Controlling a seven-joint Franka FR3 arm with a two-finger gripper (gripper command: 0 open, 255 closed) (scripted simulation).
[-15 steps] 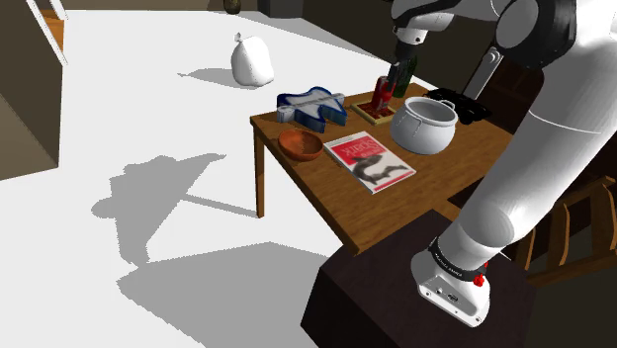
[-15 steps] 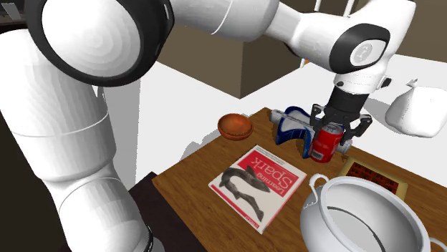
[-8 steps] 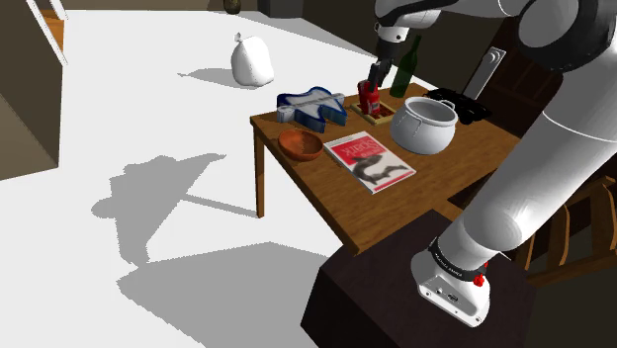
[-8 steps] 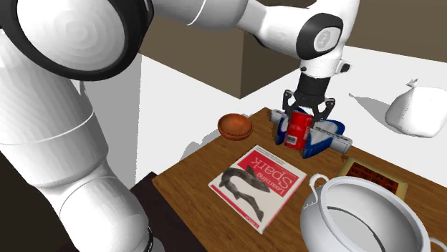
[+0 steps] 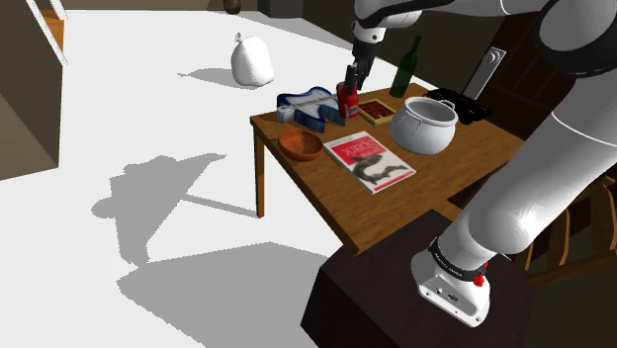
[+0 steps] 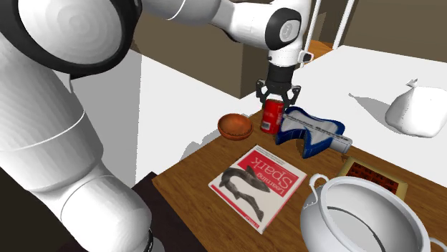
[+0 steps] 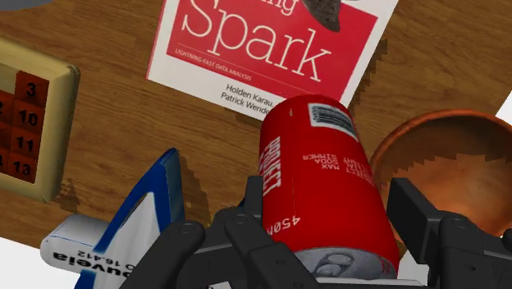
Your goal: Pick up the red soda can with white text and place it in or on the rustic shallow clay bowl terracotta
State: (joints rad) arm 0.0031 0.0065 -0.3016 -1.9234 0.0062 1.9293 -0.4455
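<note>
My gripper (image 7: 328, 205) has both black fingers clamped on the smooth red soda can (image 7: 320, 176), a cylinder with white lettering and a barcode. I hold it upright over the wood-grained table (image 7: 107, 123), just beside the shallow, round, rough-rimmed terracotta bowl (image 7: 447, 152). A flat glossy red-and-white book (image 7: 271, 49) lies beyond.

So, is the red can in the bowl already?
Out. The can hangs clamped in the tool, above the table beside the empty bowl.

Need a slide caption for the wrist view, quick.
Gripper clasps the red soda can, terracotta bowl close beside it, Spark book beyond.
</note>
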